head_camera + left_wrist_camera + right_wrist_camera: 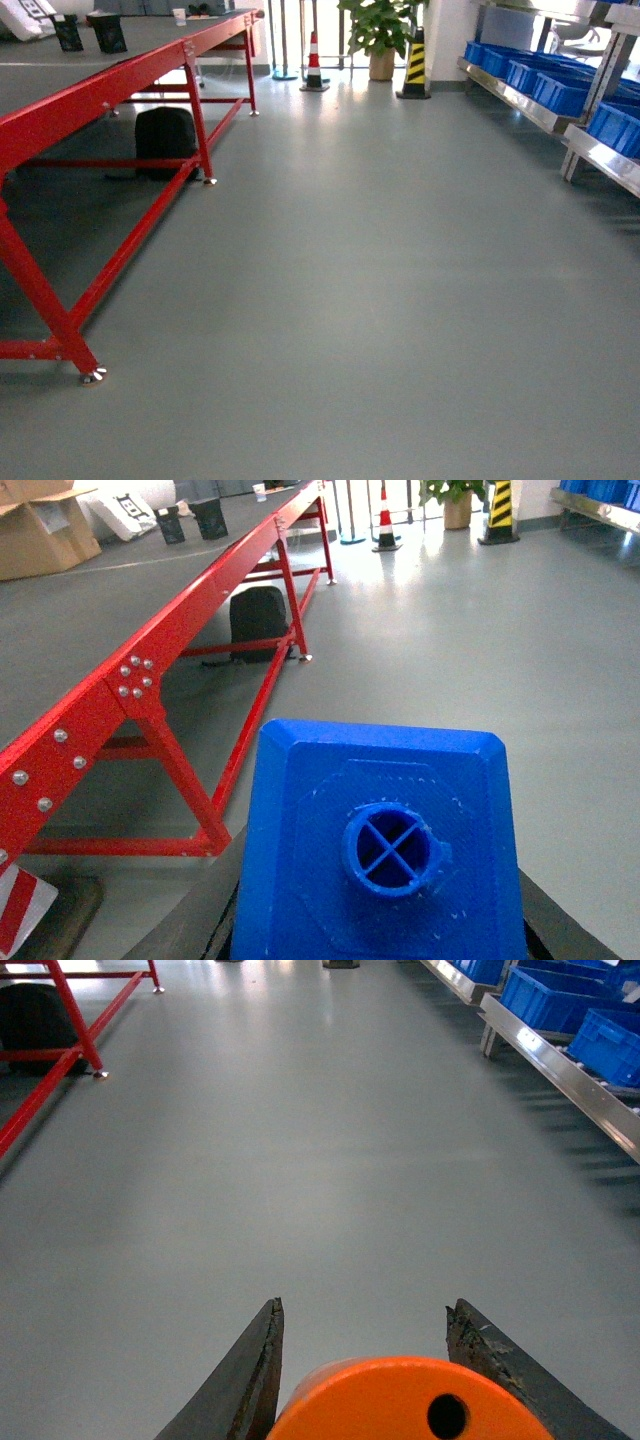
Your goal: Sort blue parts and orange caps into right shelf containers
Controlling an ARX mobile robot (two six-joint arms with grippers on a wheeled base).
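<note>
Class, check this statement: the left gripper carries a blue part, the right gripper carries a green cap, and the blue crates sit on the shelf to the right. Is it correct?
Not quite. The cap between the right gripper's fingers is orange, not green, as the right wrist view shows. The rest stands: the blue part fills the left wrist view, and the blue crates sit on the shelf to the right.

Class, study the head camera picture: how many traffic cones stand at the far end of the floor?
2. A red-and-white cone stands near the far end of the red table frame; a black-and-yellow cone stands right of the potted plant. Others may be hidden beyond view.
</note>
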